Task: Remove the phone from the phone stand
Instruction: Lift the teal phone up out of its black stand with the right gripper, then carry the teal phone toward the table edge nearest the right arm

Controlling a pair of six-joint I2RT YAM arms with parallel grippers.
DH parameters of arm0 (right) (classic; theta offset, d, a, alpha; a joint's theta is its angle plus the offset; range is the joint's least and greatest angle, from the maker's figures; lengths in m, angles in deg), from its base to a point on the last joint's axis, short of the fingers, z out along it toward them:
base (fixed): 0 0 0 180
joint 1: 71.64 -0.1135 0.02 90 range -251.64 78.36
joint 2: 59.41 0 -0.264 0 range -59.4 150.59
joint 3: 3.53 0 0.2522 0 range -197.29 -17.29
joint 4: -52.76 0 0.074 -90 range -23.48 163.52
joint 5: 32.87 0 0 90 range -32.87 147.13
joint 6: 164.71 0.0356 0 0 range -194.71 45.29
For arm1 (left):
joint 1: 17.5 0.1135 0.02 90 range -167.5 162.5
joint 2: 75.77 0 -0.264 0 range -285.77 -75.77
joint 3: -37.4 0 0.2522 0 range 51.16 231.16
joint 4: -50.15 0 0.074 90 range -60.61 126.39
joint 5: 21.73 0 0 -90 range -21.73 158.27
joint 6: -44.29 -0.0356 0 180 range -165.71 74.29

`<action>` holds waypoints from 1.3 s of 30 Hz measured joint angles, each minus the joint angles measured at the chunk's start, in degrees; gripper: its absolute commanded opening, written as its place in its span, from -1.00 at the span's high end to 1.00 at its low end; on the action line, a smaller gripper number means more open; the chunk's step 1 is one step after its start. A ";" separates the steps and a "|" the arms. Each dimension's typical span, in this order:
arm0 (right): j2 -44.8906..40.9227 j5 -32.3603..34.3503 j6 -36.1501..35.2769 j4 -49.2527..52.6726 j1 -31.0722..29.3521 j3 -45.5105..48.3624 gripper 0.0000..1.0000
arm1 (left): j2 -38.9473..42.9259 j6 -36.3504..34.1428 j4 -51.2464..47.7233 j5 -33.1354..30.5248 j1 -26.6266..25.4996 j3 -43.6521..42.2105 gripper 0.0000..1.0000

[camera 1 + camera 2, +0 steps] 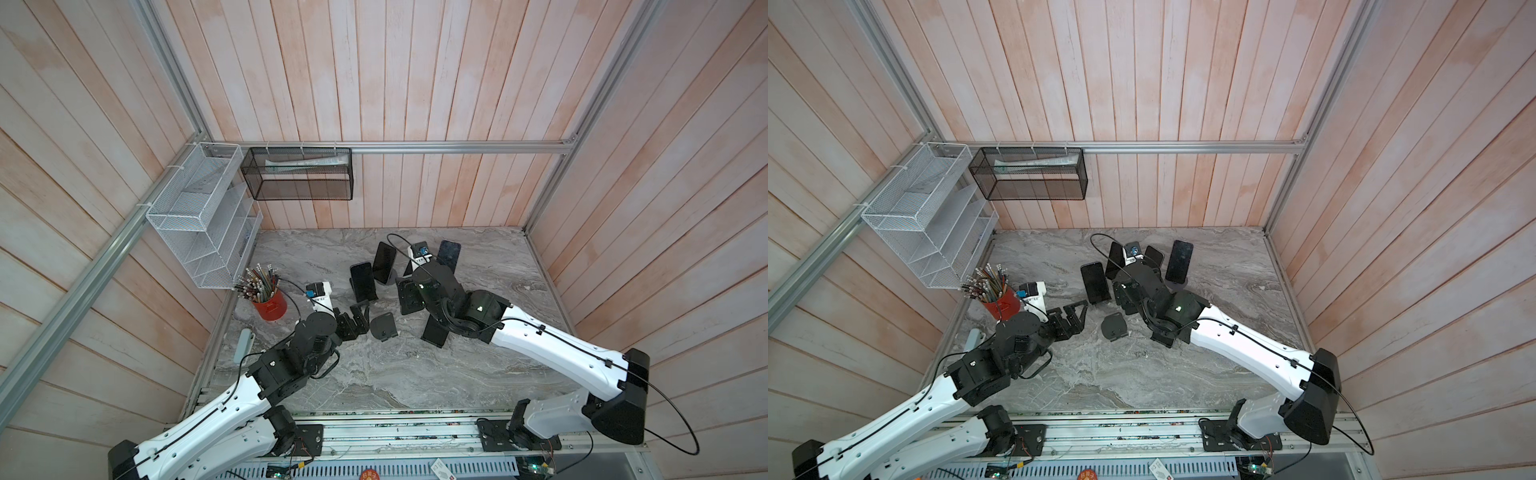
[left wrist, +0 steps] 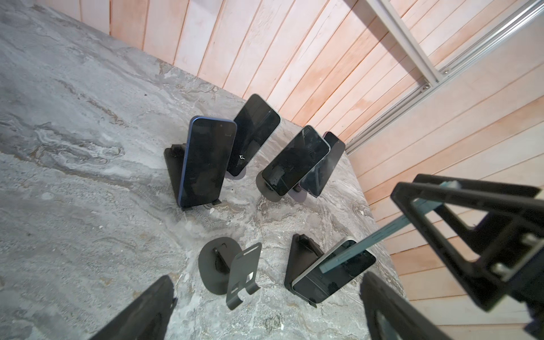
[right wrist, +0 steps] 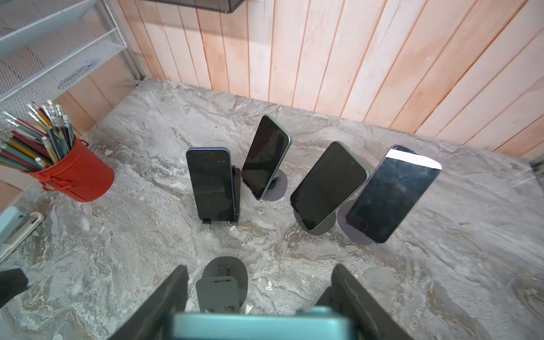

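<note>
Currently the right claw [image 3: 259, 273] is pinching a teal phone [image 3: 262, 323] by its two long edges, holding it in the air with the fingers pressed against its sides. Just below and ahead of it, an empty stand [image 3: 222, 279] is sitting on the grey marble table [image 3: 426, 279], so the phone is looking already free of a stand. The left claw [image 2: 268, 282] is hanging just beside that empty stand with its fingers spread wide and nothing between them. Beyond the empty stand, a blue phone [image 3: 212, 184] and three other dark phones are leaning on stands of their own in a loose row. In the left wrist view a white-edged phone [image 2: 332, 270] is resting on one more stand, near the raised teal one.

The step in hand is probably carrying the phone away and setting it down. Doing it well is going to mean holding the squeeze steady so the smooth slab is not slipping. It also means steering toward a bare patch of marble, staying clear of the white-edged phone and the empty stand, and lowering the phone flat before letting go. The left claw is sitting close by, so giving it room is looking wise.
</note>
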 measured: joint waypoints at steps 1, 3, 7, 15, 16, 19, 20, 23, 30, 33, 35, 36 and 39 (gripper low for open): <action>-0.20 0.76 -0.39 0.96 0.28 -1.38 -0.42 | -0.59 -0.61 -0.04 0.35 -0.02 0.94 -1.00; -0.85 1.99 -1.25 2.60 1.16 -3.34 -0.42 | -1.70 -1.68 0.04 1.01 -0.02 2.64 -1.00; -3.13 3.37 -2.45 5.88 4.59 -4.26 -0.42 | -3.17 -3.63 0.02 2.36 0.00 4.76 -1.00; -10.01 4.61 -3.76 13.25 16.11 -1.66 -0.42 | -3.65 -2.34 -3.04 6.84 -0.02 5.64 -0.95; -11.10 4.59 -3.91 13.99 17.55 -1.05 -0.43 | -3.32 -1.88 -3.63 7.41 -0.02 5.62 -0.95; -14.03 3.96 -4.57 15.17 21.22 1.36 -0.43 | -1.53 -0.42 -4.94 8.57 -0.02 5.62 -0.95; -15.06 3.06 -4.63 15.47 22.53 2.54 -0.43 | -0.66 0.00 -5.14 8.79 -0.02 5.57 -0.95; -16.92 0.42 -4.81 16.09 25.49 5.81 -0.43 | 1.46 1.49 -5.09 9.01 -0.02 4.85 -0.95; -18.40 -6.25 -5.07 16.87 29.51 15.10 -0.44 | 2.45 4.74 -4.94 10.80 -0.02 2.12 -0.95; -18.43 -8.79 -5.49 17.03 31.58 17.97 -0.44 | 2.27 5.77 -4.87 11.74 -0.02 1.73 -0.95; -18.71 -10.29 -5.81 16.70 33.07 19.56 -0.45 | 2.29 6.38 -4.44 12.02 -0.02 1.57 -0.95; -19.04 -11.13 -6.14 16.35 33.90 20.48 -0.45 | 2.29 6.88 -4.15 12.07 -0.02 1.40 -0.95; -20.41 -14.38 -6.91 14.91 36.72 23.43 -0.46 | 2.40 8.61 -3.76 12.39 -0.02 0.96 -0.95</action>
